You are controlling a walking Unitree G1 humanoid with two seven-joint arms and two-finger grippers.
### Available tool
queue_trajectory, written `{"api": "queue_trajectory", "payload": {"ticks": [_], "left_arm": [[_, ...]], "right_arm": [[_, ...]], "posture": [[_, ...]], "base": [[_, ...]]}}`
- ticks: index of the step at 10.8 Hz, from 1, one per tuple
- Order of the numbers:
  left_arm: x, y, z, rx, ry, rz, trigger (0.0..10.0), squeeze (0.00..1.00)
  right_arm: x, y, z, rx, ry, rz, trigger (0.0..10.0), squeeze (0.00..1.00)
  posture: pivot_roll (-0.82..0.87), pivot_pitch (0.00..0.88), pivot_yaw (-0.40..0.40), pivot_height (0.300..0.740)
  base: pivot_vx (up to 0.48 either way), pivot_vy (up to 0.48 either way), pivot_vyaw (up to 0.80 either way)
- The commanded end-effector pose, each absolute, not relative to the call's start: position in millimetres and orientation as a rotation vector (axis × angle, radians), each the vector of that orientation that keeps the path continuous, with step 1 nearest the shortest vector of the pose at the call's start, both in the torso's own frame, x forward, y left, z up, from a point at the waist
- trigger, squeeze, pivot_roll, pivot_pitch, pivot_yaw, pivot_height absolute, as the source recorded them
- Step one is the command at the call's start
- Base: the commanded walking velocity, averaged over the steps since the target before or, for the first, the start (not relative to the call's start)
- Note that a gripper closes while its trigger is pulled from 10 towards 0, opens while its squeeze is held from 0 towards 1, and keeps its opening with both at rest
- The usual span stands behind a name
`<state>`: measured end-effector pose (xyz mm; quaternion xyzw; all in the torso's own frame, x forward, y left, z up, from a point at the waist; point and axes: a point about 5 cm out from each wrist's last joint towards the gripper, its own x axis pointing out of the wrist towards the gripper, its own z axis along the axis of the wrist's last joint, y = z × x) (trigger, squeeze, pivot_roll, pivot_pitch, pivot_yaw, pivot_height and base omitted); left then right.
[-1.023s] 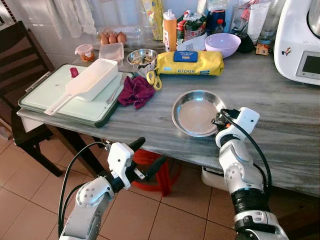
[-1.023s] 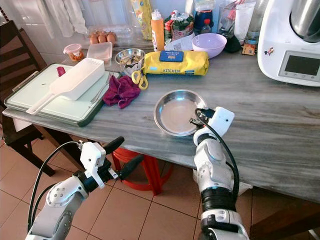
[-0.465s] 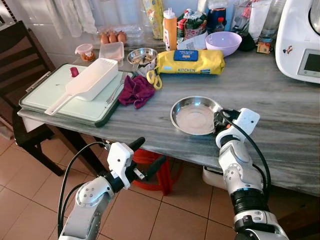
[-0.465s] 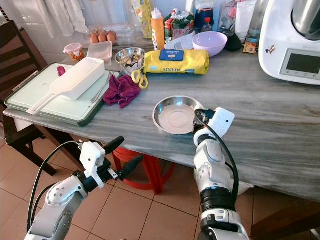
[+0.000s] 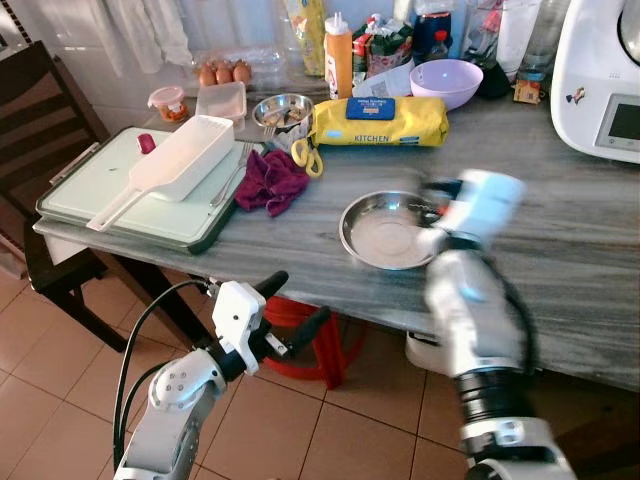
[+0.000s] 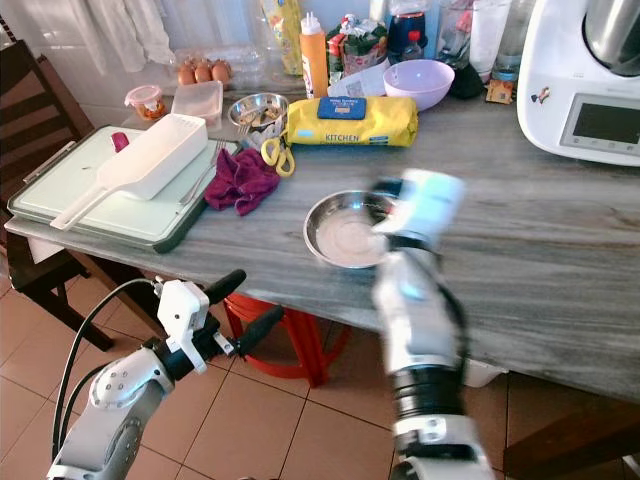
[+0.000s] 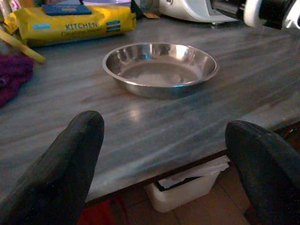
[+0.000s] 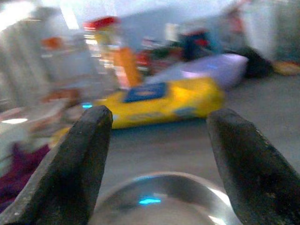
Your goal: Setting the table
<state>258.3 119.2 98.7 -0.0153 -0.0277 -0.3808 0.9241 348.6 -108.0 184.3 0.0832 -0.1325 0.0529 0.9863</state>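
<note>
Two grippers are in play, and nearest the robot is the left gripper, held just in front of the table edge with its fingers spread and nothing between them. Its wrist camera looks across the grey marble table at the steel plate, which lies well ahead of those fingers and a little toward the robot's right.

Next out is the right gripper, blurred with motion above the near right rim of the steel plate. Its two black fingers stand wide apart, released, and the plate's rim curves just below and between them. The plate rests flat on the table, near the front edge, with no long axis to line up on, being round. So the right arm is much the nearer of the two, and any regrasp would, I judge, come from it reaching down onto the near rim.

Compared with half a second ago, the right wrist sits higher and further over the table, now smeared where it was sharp; the plate is in much the same spot. A second ago the plate was in much the same spot too.

Beyond the plate lie the purple cloth, the yellow wipes pack and the lilac bowl.
</note>
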Motion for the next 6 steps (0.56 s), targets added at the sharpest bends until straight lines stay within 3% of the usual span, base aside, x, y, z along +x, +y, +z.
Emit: {"api": "queue_trajectory", "payload": {"ticks": [1, 3, 6], "left_arm": [[259, 125, 98, -0.008, -0.046, -0.761, 10.0, 0.00], [261, 127, 101, 0.002, -0.057, -0.738, 10.0, 0.00], [268, 134, 106, -0.018, -0.105, -0.618, 10.0, 0.00]], "right_arm": [[344, -98, 187, 0.154, -0.291, 0.163, 10.0, 1.00], [334, -91, 176, 0.142, -0.263, 0.216, 10.0, 1.00], [308, -111, 166, -0.011, -0.288, 0.176, 10.0, 1.00]], "posture": [[-0.02, 0.077, 0.138, 0.740], [-0.01, 0.078, 0.133, 0.740], [-0.03, 0.077, 0.117, 0.740]], "base": [[0.000, 0.000, 0.00], [0.000, 0.000, 0.00], [0.000, 0.000, 0.00]]}}
